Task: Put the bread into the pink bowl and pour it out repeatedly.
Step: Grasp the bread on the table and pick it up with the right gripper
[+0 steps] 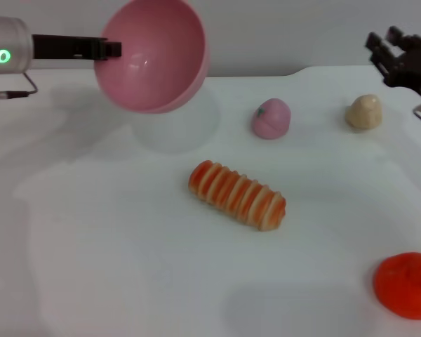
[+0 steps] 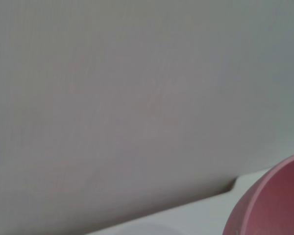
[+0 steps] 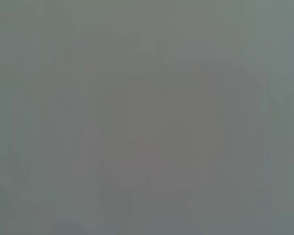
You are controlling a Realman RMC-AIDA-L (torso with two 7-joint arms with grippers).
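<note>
**A:** What's over on the far left?

**B:** The left gripper [image 1: 109,49], up at about ten o'clock from the middle of the white table [image 1: 112,246]. Its dark fingers are clamped together on the rim of the round, smooth pink plastic bowl [image 1: 154,56]. The bowl hangs in the air, clear of the table, tipped on its side so the hollow faces toward us. Nothing is inside it. The left wrist camera catches only a curved slice of the bowl's pink wall [image 2: 274,205] against the grey wall behind.

**A:** And the bread?

**B:** The elongated toy loaf of bread with the ridged orange-and-cream striped top [image 1: 237,195] lies flat on the table near the centre, striped side up. It is at roughly five o'clock from the bowl and well apart from it. Its long axis runs from ten o'clock to four o'clock.

**A:** Anything beyond it?

**B:** At one o'clock from the bread sits a small pink peach-shaped toy with a green spot [image 1: 271,118]. Farther right, at two o'clock, is a small beige rounded lump [image 1: 364,112]. Down at four o'clock, at the table's near right edge, lies a flat orange-red round thing [image 1: 407,284], partly cut off.

**A:** The other arm?

**B:** The right gripper [image 1: 400,60] hovers at the upper right, just above the beige lump and touching nothing. It holds nothing; its black fingers stand partly apart. Its wrist camera shows only blank grey.
</note>
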